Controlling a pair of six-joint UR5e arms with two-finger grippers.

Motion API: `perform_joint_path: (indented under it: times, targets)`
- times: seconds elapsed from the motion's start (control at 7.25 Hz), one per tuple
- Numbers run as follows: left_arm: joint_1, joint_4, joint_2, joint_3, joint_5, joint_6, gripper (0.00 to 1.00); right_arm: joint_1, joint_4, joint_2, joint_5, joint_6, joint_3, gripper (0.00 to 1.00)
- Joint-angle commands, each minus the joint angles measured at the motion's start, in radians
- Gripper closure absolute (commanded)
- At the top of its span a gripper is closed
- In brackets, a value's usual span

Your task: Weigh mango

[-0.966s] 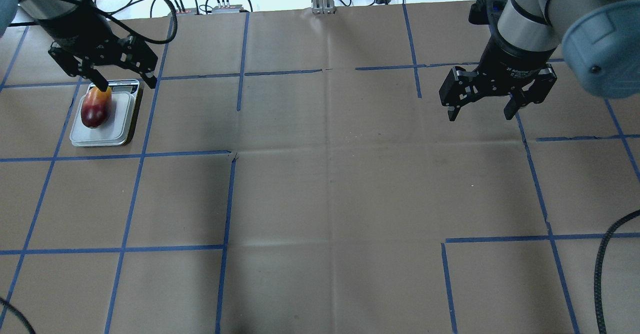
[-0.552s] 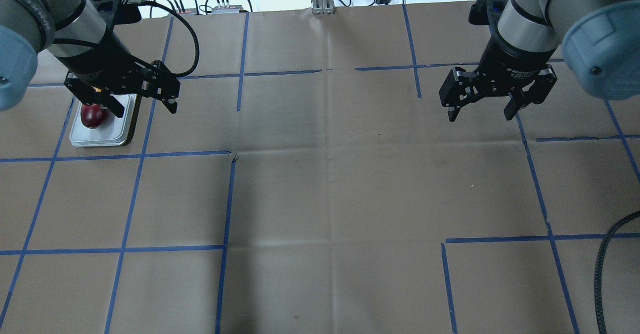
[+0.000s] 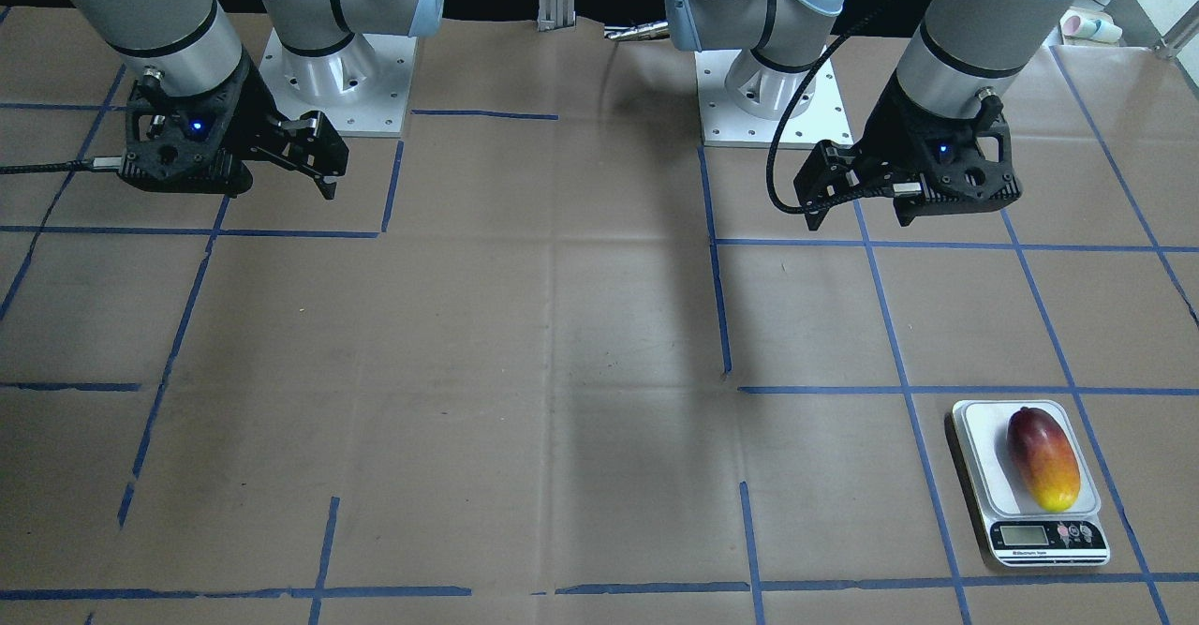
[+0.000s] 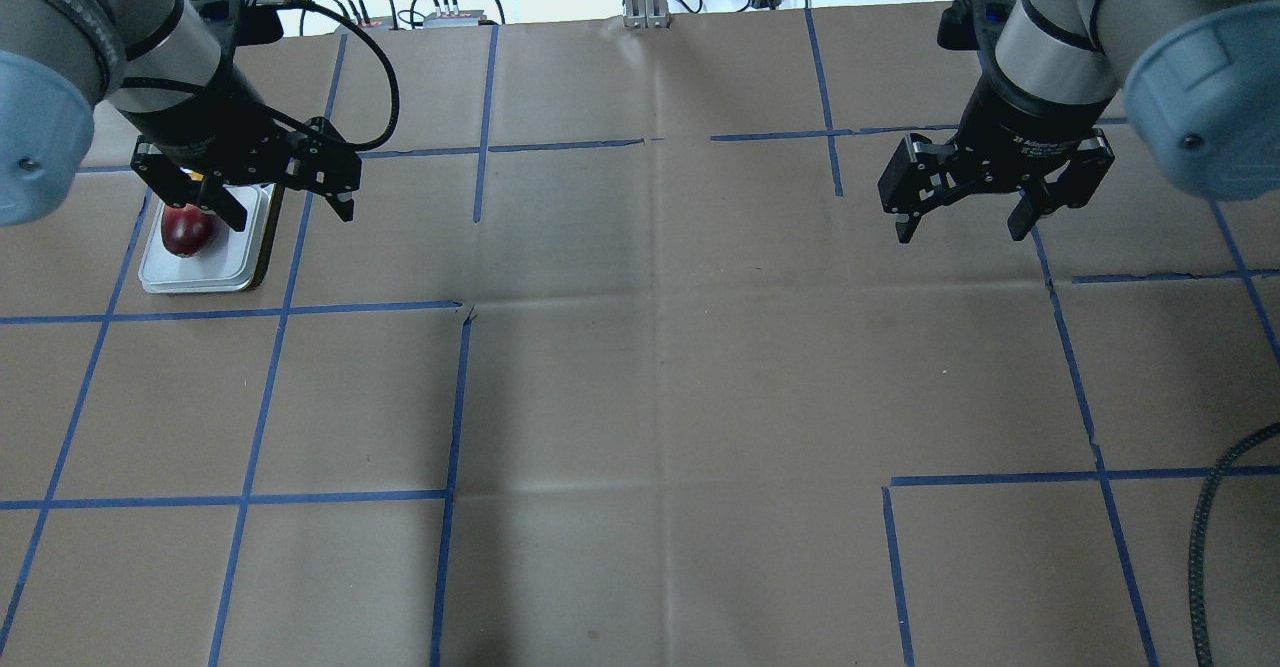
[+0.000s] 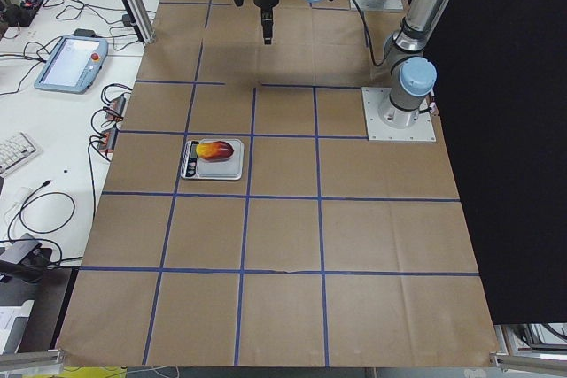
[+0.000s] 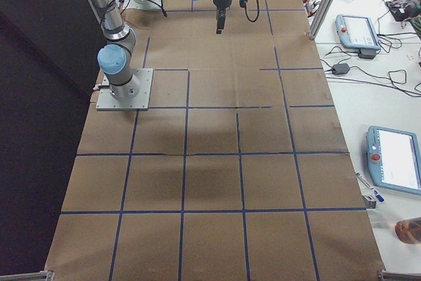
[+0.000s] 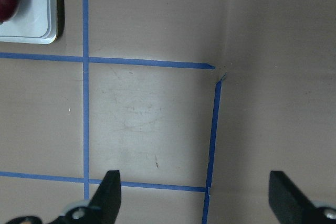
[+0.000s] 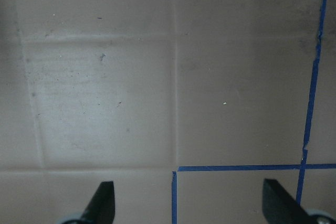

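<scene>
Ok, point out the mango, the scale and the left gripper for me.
mango (image 3: 1042, 459): front-facing view, middle of the fruit.
scale (image 3: 980, 461): front-facing view, bare platform beside the fruit.
left gripper (image 4: 292, 219): overhead view, midway between its open fingertips.

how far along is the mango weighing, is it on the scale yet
Done: the mango lies on the platform of the scale, touched by neither gripper. In hand: nothing; the left gripper hangs open and empty, well clear of the fruit, and the right gripper hangs open over bare table. Left: only taking the reading; the display is too small to read here.
</scene>
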Motion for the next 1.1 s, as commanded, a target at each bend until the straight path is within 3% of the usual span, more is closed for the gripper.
perform_joint_path:
  times: [0.0,0.97]
  targets:
    - [-0.056,0.006,0.006,0.002,0.001,-0.015,0.0,0.0,0.0,0.0,0.0,0.0,0.0,0.0]
    - [-0.056,-0.013,0.008,-0.008,-0.002,-0.022,0.0,0.0,0.0,0.0,0.0,0.0,0.0,0.0]
